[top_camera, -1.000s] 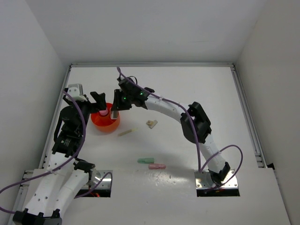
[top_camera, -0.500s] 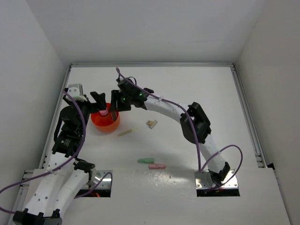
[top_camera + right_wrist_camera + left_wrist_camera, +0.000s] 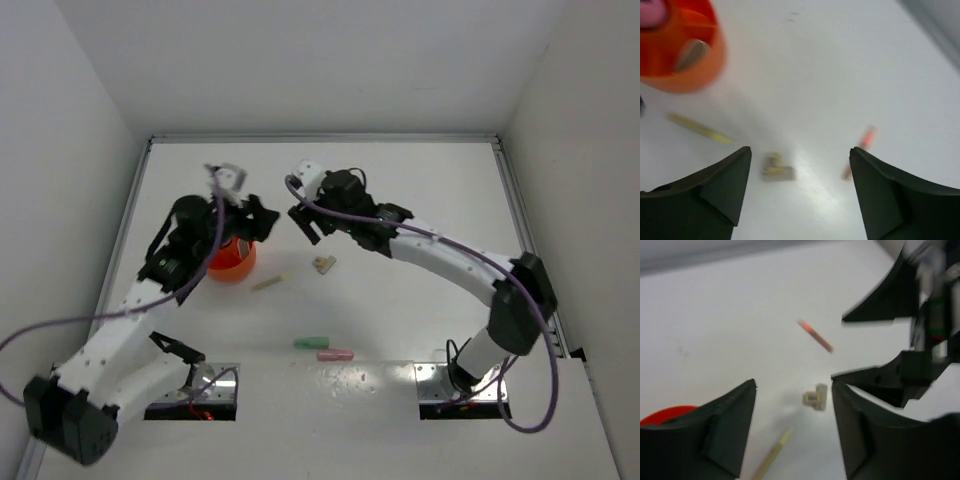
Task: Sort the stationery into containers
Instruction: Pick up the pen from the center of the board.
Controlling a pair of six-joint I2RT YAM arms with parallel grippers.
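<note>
Both arms off tub [image 3: 235, 268] now, not hugging it like second ago, so we reckon drop done. Left gripper [image 3: 262, 222] wide, empty; right gripper [image 3: 303, 224] same. Beige block [image 3: 322, 264], yellow stick [image 3: 270, 283] right of tub; green bar [image 3: 311, 342], pink bar [image 3: 335, 354] nearer bases.

Left arm [image 3: 180, 250] overhangs orange tub [image 3: 235, 266]; open table [image 3: 420, 185] around beige blocks [image 3: 322, 264], yellow stick [image 3: 271, 283].

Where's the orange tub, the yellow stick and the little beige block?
orange tub [image 3: 694, 80]: right wrist view, on its outer wall.
yellow stick [image 3: 272, 283]: top external view, on the stick's middle.
beige block [image 3: 816, 398]: left wrist view, on the block's middle.
</note>
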